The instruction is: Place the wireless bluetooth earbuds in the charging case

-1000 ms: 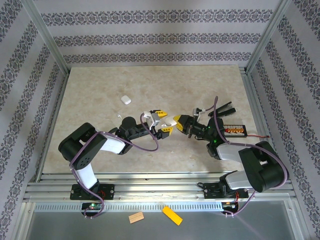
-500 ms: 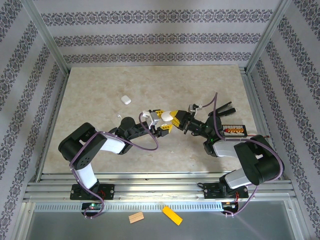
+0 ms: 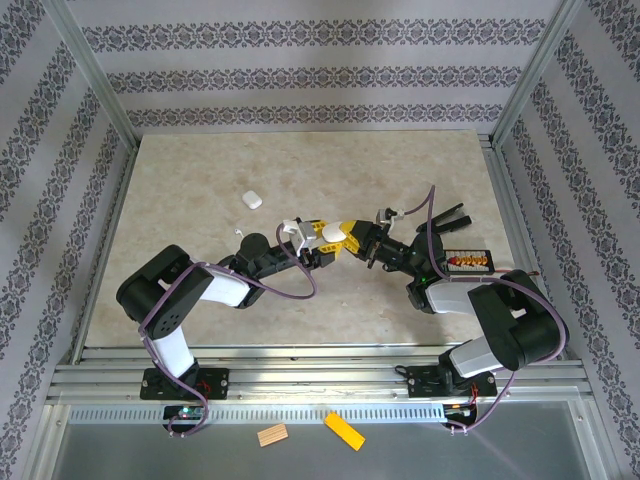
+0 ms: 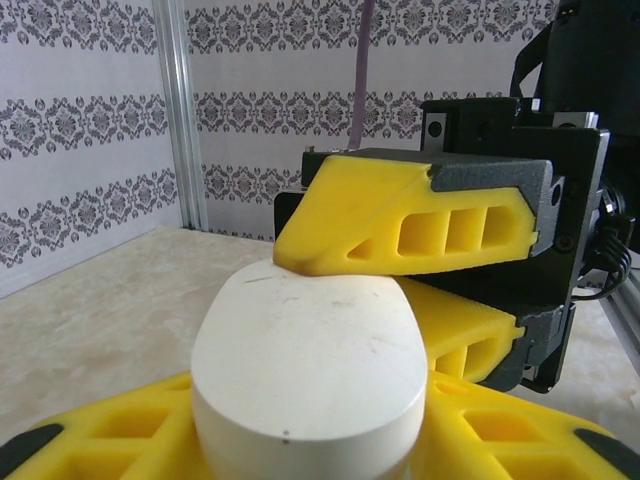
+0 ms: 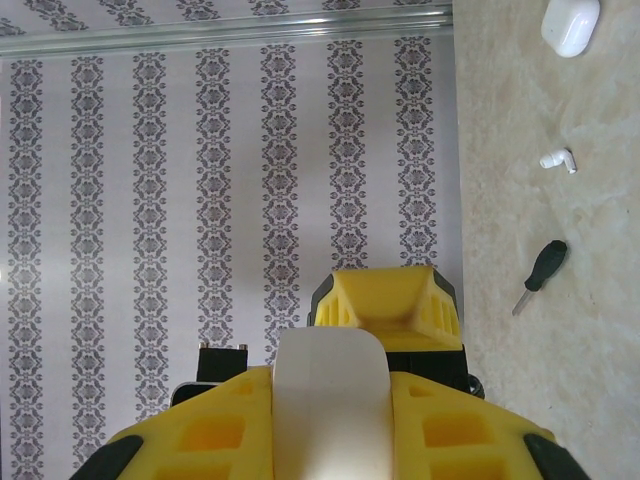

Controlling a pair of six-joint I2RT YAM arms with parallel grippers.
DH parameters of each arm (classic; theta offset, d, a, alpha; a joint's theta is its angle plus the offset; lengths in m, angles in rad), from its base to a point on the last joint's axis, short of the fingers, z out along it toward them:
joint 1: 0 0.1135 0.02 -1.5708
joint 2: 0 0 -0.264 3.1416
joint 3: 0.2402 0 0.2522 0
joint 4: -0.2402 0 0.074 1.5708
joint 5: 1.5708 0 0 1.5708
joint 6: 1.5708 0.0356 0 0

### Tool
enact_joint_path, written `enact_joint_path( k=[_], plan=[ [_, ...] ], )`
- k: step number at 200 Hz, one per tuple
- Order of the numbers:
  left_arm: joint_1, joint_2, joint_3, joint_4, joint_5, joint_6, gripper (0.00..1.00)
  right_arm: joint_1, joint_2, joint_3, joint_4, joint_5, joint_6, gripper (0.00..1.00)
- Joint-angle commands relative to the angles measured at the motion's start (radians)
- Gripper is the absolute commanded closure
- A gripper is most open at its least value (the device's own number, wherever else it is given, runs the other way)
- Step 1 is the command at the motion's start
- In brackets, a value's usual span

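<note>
Right, a wide marble-patterned table (image 3: 300,170) sits under everything, and both arms are bent in toward its middle. The left arm (image 3: 190,290) comes in from one side, the right arm (image 3: 500,320) from the other, and the claws are nose to nose. The left gripper (image 3: 327,241) has its yellow fingers (image 4: 110,440) either side of the white charging case (image 4: 310,350). They are closing on its flanks with no gap to see from the left wrist, so it is taking hold across the wide way. The right gripper (image 3: 348,237) is pinched nearly closed on that same case, one finger on top and one underneath, taking it the thin way. So the case is between the fingers of both claws at once. Further back on the left half of the table, a second white case (image 3: 251,199) lies on its own, well apart from the claws. From the right wrist, a small black-handled tool (image 5: 541,272) lies on the marble. Between that tool and the second case is one tiny white stemmed earbud (image 5: 558,159), loose on the table, touching neither and well away from the gripped case
</note>
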Motion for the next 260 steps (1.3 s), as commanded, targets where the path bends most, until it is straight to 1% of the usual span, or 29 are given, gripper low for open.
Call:
enact_joint_path(
  k=[1,19,36,56,85,99,117,131,159,167,183,193,202,208,220,228,241,249,260],
  plan=[
    [0.004,-0.022,0.015,0.053,0.030,-0.017,0.55,0.006,0.012,0.022,0.089,0.011,0.003,0.86],
    [0.004,-0.022,0.016,0.053,0.034,-0.023,0.56,0.007,0.021,0.021,0.090,0.012,0.005,0.86],
    [0.004,-0.023,0.017,0.053,0.038,-0.028,0.65,0.007,0.019,0.024,0.090,0.012,0.005,0.85],
    [0.004,-0.025,0.017,0.053,0.041,-0.031,0.67,0.007,0.017,0.021,0.087,0.013,0.001,0.84],
    [0.004,-0.025,0.014,0.053,0.043,-0.036,0.68,0.007,0.019,0.018,0.086,0.016,-0.009,0.78],
    [0.005,-0.028,0.013,0.053,0.048,-0.040,0.68,0.008,0.013,0.020,0.070,0.013,-0.029,0.70],
    [0.005,-0.028,0.010,0.053,0.050,-0.042,0.68,0.004,-0.010,0.021,0.034,0.016,-0.059,0.54],
    [0.010,-0.030,0.006,0.051,0.057,-0.047,0.68,-0.001,-0.031,0.019,0.007,0.019,-0.092,0.45],
    [0.025,-0.042,-0.001,0.030,0.092,-0.057,0.68,-0.021,-0.105,0.021,-0.090,0.025,-0.188,0.35],
    [0.030,-0.051,-0.003,0.014,0.106,-0.055,0.68,-0.030,-0.135,0.025,-0.132,0.021,-0.222,0.34],
    [0.045,-0.074,-0.008,-0.026,0.138,-0.051,0.68,-0.045,-0.200,0.041,-0.244,0.020,-0.315,0.31],
    [0.056,-0.090,-0.010,-0.058,0.163,-0.051,0.69,-0.051,-0.247,0.061,-0.360,0.020,-0.387,0.30],
    [0.067,-0.108,-0.009,-0.096,0.184,-0.051,0.70,-0.055,-0.310,0.099,-0.529,0.020,-0.480,0.30],
    [0.073,-0.124,-0.010,-0.125,0.191,-0.052,0.70,-0.055,-0.355,0.131,-0.673,0.030,-0.583,0.29],
    [0.083,-0.154,-0.009,-0.186,0.213,-0.042,0.72,-0.050,-0.443,0.188,-0.915,0.083,-0.762,0.27],
    [0.088,-0.173,-0.010,-0.227,0.232,-0.030,0.71,-0.048,-0.486,0.218,-1.031,0.109,-0.870,0.26],
    [0.095,-0.201,-0.001,-0.308,0.273,-0.005,0.72,-0.050,-0.531,0.247,-1.124,0.105,-1.002,0.24],
    [0.099,-0.215,0.010,-0.367,0.312,0.023,0.72,-0.048,-0.547,0.261,-1.152,0.085,-1.072,0.23],
    [0.100,-0.227,0.019,-0.424,0.334,0.054,0.71,-0.030,-0.558,0.287,-1.196,0.041,-1.217,0.19]
  ],
)
